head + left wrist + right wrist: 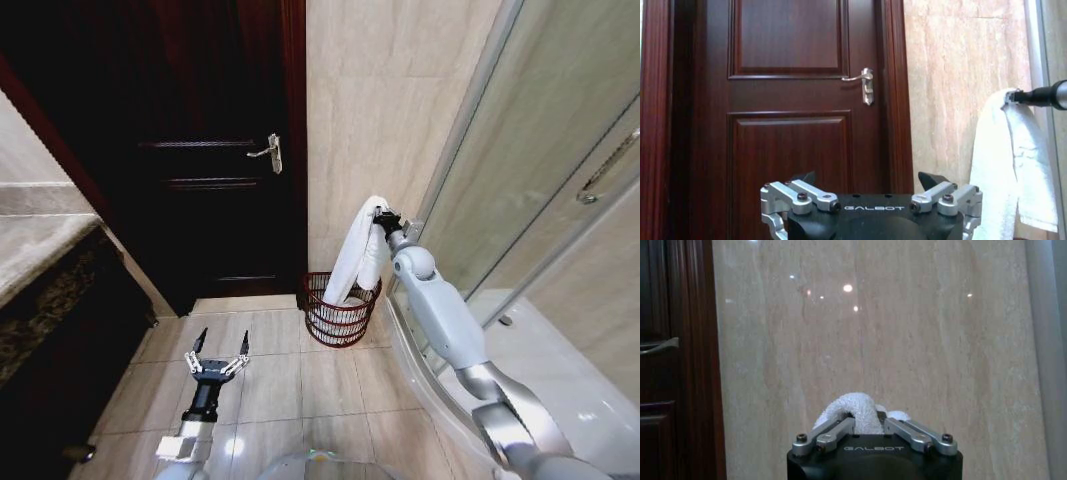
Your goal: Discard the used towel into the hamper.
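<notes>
Right hand is clamped on the top fold of the white towel, holding it up right above the hamper; the towel hangs straight down and its bottom end already dips inside the hamper rim; the hamper itself sits on the tiled floor, just beside the dark wooden door and against the beige wall; left hand hangs low over the floor well short of the hamper, fingers spread wide, gripping nothing.
</notes>
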Available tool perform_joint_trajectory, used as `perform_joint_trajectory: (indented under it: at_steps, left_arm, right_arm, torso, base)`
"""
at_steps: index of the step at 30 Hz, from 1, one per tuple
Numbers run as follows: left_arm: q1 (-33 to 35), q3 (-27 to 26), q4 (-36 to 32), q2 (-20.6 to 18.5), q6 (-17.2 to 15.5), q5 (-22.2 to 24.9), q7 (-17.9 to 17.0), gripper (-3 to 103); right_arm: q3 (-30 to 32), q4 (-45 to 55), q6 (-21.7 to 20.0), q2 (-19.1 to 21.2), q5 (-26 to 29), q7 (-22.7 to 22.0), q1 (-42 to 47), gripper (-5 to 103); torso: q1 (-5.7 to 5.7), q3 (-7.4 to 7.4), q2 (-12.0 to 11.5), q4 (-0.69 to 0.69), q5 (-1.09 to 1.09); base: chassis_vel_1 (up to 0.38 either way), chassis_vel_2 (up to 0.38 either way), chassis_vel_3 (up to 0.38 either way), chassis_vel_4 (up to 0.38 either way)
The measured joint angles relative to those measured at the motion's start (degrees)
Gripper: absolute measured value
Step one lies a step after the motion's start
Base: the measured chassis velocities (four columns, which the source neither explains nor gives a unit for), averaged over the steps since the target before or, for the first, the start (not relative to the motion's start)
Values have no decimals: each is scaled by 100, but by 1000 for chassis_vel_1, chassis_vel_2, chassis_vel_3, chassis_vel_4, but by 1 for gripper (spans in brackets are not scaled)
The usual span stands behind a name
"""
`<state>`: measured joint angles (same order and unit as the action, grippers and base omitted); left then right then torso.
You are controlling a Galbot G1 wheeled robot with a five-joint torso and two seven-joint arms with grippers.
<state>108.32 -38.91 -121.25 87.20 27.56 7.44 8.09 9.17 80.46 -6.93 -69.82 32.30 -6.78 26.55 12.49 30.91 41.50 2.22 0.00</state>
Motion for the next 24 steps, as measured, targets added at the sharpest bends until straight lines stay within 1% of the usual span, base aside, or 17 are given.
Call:
perform_joint_trajectory:
  at_steps: [9, 12, 13, 24]
  left_arm:
    - [-20, 73, 14, -24, -30, -9, 7, 100]
    - [-6, 84, 42, -25, -8, -10, 23, 100]
    - [-6, 84, 42, -25, -8, -10, 23, 100]
    - [19, 48, 75, -6, 117, 7, 89, 100]
  right_arm:
    - [33, -16, 10, -15, 2, 15, 33, 5]
    - [52, -17, 18, -43, -34, 30, 63, 5]
    - [52, -17, 18, -43, -34, 30, 63, 5]
    - [52, 96, 21, -79, -81, 16, 162, 5]
  torso:
    - [-89, -121, -210, 0, 0]
    - [-135, -180, -314, 0, 0]
    - [-135, -180, -314, 0, 0]
    - [-253, -345, -597, 0, 0]
  base:
    - [0, 0, 0, 0]
    - [0, 0, 0, 0]
    - [0, 0, 0, 0]
    - [0, 0, 0, 0]
